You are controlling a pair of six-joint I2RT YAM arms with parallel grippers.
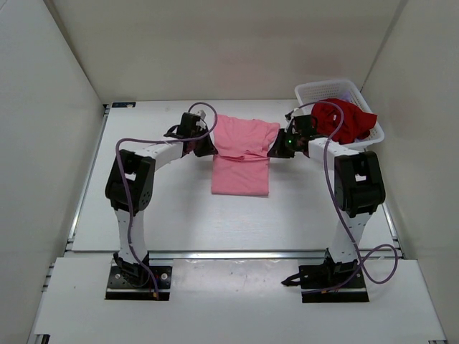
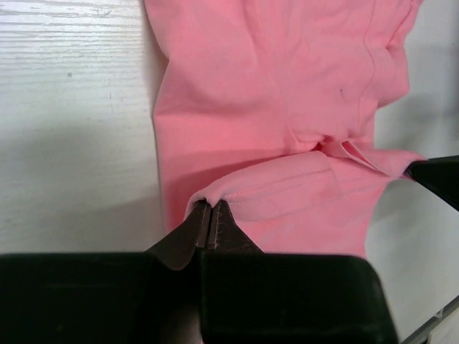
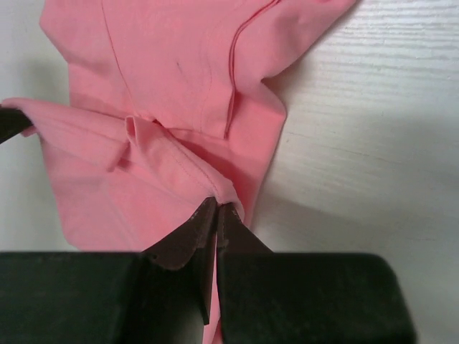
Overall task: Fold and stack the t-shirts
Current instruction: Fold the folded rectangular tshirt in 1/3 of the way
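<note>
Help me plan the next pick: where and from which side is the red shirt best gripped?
Grip the heaped fold of the red shirt that stands above the rim of the basket. Come down from above: the mesh walls block a sideways approach. The shirt lies crumpled rather than flat, so its raised ridge is likely something the fingers can pinch.

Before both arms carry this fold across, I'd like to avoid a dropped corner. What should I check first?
1. Grip of left end effector on pink shirt edge: ok.
2. Grip of right end effector on the same edge: ok.
3. Edge smooth between the grips: not ok, a pleat bunches midway.
4. Near half flat on the table: ok.
5. Gap between right arm and dark red shirt in the basket: cannot tell.
</note>
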